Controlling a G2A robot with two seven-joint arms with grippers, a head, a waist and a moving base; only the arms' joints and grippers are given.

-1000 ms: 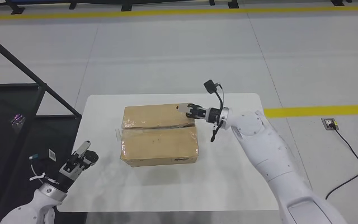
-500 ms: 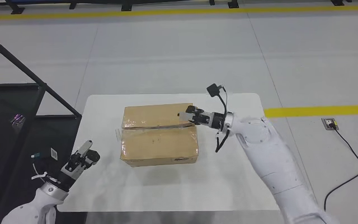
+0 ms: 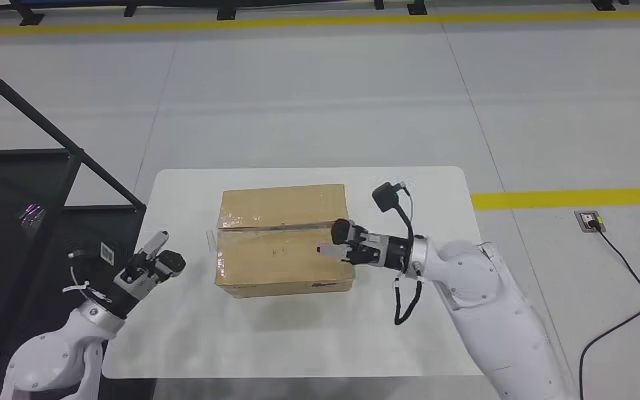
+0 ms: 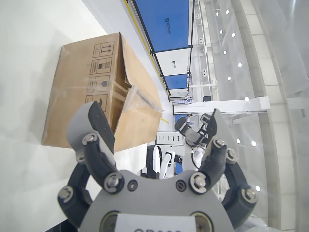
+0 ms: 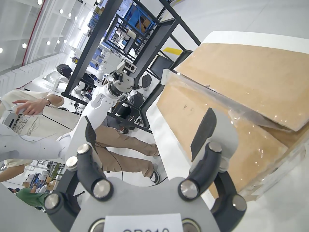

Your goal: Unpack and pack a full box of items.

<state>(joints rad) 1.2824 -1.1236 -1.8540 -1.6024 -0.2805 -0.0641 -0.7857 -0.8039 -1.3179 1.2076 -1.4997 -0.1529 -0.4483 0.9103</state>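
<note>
My right tool (image 3: 331, 241), fingers spread, at the box (image 3: 280, 255) right end, perhaps touching; my left tool (image 3: 163, 254), likewise spread, over the tabletop (image 3: 300, 335).

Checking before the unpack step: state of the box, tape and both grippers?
Box: upright, top flaps down, one lifted slightly at the seam.
Tape: clear, loose and crinkled along the seam.
Left gripper: open, empty, apart from the box.
Right gripper: open, empty, at the box's end.
</note>
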